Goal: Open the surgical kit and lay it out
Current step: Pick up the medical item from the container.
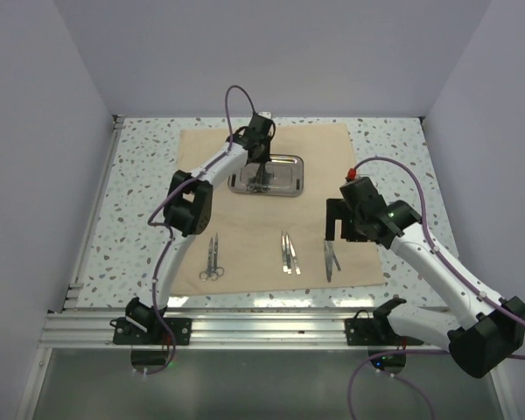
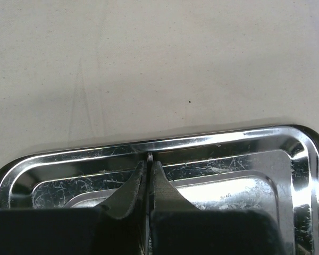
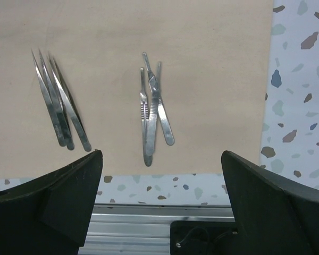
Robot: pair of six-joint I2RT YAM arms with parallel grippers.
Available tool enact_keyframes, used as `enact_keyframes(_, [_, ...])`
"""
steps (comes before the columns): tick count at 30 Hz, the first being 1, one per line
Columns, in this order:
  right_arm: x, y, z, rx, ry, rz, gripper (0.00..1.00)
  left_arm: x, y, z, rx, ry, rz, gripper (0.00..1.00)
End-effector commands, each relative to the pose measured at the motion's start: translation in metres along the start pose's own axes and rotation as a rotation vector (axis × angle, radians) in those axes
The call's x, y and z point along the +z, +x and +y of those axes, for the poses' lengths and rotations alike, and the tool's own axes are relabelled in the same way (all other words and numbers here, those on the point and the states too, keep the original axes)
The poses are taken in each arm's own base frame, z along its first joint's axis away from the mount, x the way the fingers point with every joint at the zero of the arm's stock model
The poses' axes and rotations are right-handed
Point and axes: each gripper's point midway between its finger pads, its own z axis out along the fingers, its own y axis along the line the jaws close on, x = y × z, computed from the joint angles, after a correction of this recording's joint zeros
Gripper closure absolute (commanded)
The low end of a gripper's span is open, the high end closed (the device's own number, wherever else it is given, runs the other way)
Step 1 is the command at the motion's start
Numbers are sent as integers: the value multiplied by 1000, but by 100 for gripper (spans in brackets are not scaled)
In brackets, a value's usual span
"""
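Nearest the lens, the right arm's black two-finger tool is hovering with its fingers spread wide apart. It is hanging above ribbed silver scalpel handles, which are lying crossed on the flat tan cloth wrap covering the speckled white table. Pointed silver tweezers and ring-handled silver scissors are lying beside them along the near edge, running towards the near-left corner. They are grouped by kind, presumably so that each kind shows separately. Towards the far edge, the left tool is reaching into the small rectangular shiny steel tray. Its fingers are pressing together on a thin silver instrument, of which only a sliver is showing; it is probably the next piece for the row.
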Motion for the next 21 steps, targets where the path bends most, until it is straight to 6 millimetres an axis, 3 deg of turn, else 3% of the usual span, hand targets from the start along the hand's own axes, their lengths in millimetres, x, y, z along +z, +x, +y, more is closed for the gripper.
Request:
enact_keyframes(1, [-5, -16, 5, -5, -21, -58, 3, 11, 47, 3, 1, 17, 152, 100])
enact_keyframes(5, [-9, -25, 10, -12, -39, -79, 3, -15, 5, -7, -11, 60, 57, 100])
enact_keyframes(9, [-14, -37, 12, -9, -42, -109, 3, -65, -55, -11, -31, 84, -71, 100])
enact_keyframes(12, [-14, -41, 14, -9, -45, -121, 2, -99, -86, -3, -31, 72, -138, 100])
enact_keyframes(17, [-12, -43, 22, -4, -85, -127, 2, -144, -110, 16, -32, 41, -193, 100])
enact_keyframes(21, [-12, -44, 27, -4, -108, -130, 2, -186, -109, 26, -34, 30, -207, 100])
